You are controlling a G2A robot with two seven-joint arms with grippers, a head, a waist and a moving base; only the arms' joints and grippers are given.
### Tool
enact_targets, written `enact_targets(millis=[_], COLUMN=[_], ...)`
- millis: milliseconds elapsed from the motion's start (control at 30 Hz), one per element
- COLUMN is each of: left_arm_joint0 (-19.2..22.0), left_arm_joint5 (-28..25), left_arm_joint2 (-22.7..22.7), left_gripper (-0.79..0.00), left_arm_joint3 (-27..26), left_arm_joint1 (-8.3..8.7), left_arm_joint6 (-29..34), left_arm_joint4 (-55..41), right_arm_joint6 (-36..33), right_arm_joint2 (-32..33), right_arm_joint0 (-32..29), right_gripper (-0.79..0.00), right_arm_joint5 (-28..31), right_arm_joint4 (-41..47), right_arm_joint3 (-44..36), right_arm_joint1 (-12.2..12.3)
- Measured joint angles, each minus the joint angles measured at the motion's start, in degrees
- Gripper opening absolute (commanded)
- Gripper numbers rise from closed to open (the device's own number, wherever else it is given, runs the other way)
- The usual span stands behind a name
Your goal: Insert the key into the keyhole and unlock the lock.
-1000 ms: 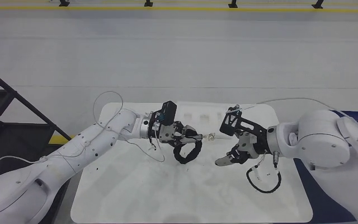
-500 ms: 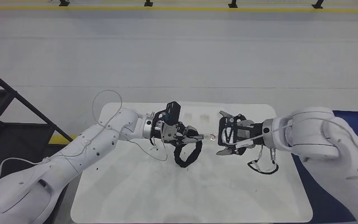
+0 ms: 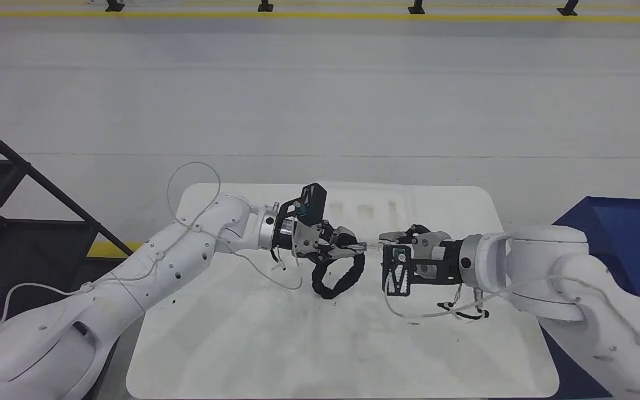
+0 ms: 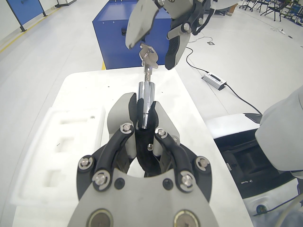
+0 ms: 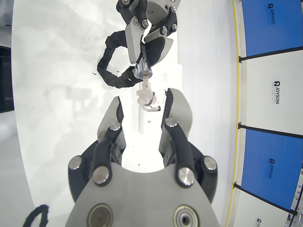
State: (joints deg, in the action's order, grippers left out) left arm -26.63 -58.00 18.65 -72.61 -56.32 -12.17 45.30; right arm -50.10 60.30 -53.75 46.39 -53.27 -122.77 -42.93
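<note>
Hold: the left gripper [image 4: 144,109] is pressed together on the chrome cylindrical lock body [image 4: 146,90], which is pinched between its two dark pads and projects past the fingertips.
Lock: a black sheathed cable loop [image 5: 106,67] is attached to the lock body and hangs below the left gripper, above the table, as seen in the top view. The keyhole end is turned away from the left gripper, towards the right arm.
Key: the flat silver metal key [image 4: 149,58] is seated with its blade in the keyhole, and its head stands clear of the cylinder's end face. A small ring is threaded through the head, and a second piece of metal hangs from it.
Right gripper: the right gripper [image 5: 144,98] is spread wide, one finger on each side of the key head. In the right wrist view a gap is seen on both sides, so the key is not gripped. It is carried by the lock alone.
Position: both grippers are held nose to nose above the middle of the white rounded table [image 3: 250,360], with the key between them.
Surroundings: a white foam tray with rectangular recesses [image 4: 71,128] lies on the table beside the left gripper. A blue metal cabinet [image 4: 111,36] stands on the floor past the table edge.
</note>
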Motion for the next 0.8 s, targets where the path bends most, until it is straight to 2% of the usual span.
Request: enact_targets(millis=[167, 267, 467, 800], left_arm_joint0=[-0.2, -0.3, -0.5, -0.4], left_arm_joint5=[0.0, 0.0, 0.0, 0.0], left_arm_joint2=[0.2, 0.3, 0.2, 0.0], left_gripper=[-0.785, -0.785, -0.785, -0.785], left_arm_joint3=[-0.3, -0.4, -0.8, -1.0], left_arm_joint1=[0.06, 0.13, 0.23, 0.32], left_arm_joint6=[0.1, 0.2, 0.1, 0.0], left_arm_joint4=[-0.2, -0.3, -0.6, -0.5], right_arm_joint6=[1.0, 1.7, 2.8, 4.0], right_arm_joint2=[-0.5, -0.7, -0.7, 0.3], right_arm_joint0=[-0.2, -0.5, -1.2, -2.5], right_gripper=[-0.637, -0.668, -0.785, -0.785], right_arm_joint5=[-0.6, -1.7, -2.6, -3.3], right_arm_joint4=[-4.1, -7.1, -9.8, -6.8], right_arm_joint3=[-1.3, -2.2, -3.2, -3.3], right_arm_joint1=[-0.1, -0.3, -0.4, -0.4])
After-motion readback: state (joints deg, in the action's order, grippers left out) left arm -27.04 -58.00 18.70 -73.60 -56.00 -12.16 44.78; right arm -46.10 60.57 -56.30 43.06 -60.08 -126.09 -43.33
